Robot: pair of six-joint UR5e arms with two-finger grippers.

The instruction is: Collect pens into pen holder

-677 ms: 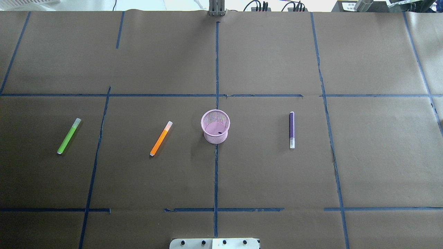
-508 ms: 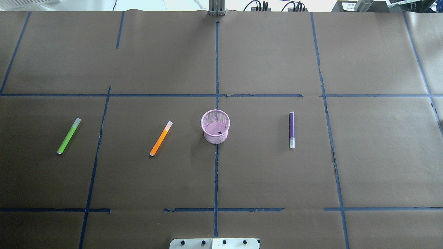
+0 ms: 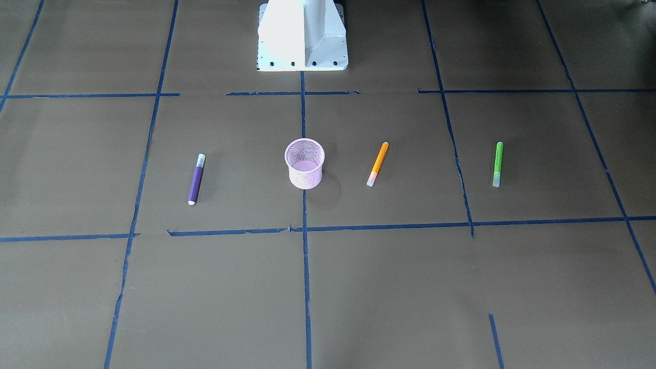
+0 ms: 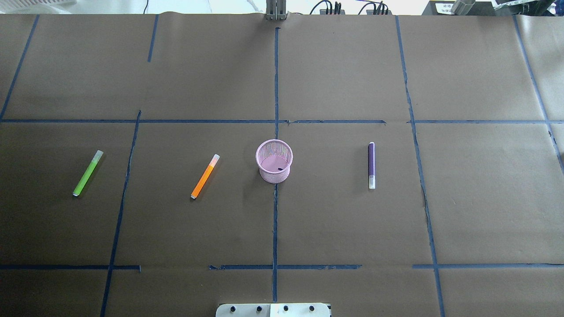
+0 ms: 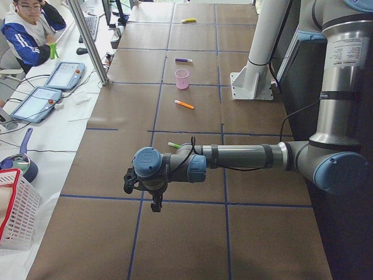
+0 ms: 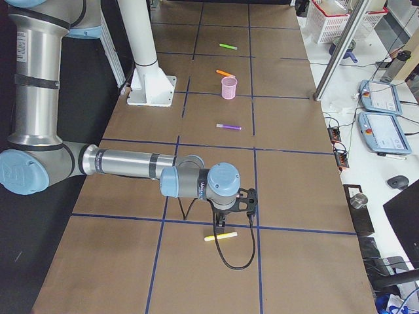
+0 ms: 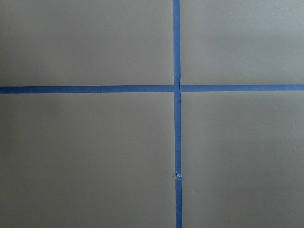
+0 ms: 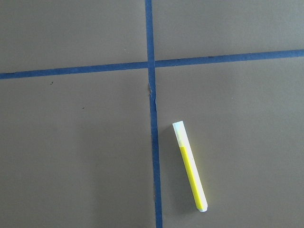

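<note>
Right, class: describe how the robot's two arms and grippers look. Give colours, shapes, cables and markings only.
The left arm and right arm are silver-grey tubes with light blue joint caps, each with a white printed label on an upper tube. The left gripper and right gripper are small and black. A thin black cable loops at each wrist.

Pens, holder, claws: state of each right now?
pen holder: upright, no pen inside.
purple pen: lying flat, outside the holder.
orange pen: lying flat, outside the holder.
green pen: lying flat, outside the holder.
yellow pen: lying flat, not gripped.
left claw: no pen beneath it; open or shut, cannot tell.
right claw: above the yellow pen; open or shut, cannot tell.
</note>
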